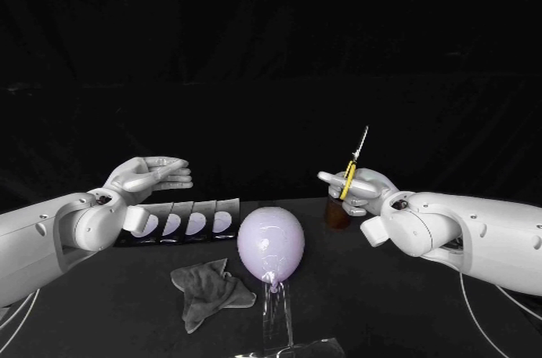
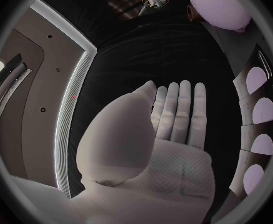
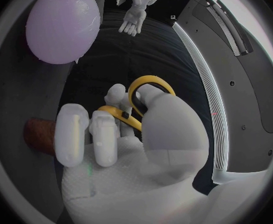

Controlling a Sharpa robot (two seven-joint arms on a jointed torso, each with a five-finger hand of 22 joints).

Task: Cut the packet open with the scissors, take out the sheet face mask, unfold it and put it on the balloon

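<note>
The scissors (image 1: 353, 168) stand almost upright to the right of the balloon (image 1: 271, 244), blades pointing up. The right hand (image 1: 363, 191) grips their yellow handles in its fingers. Left of the balloon, the left hand (image 1: 149, 174) hovers over the packets (image 1: 181, 221), fingers extended, holding nothing.
</note>
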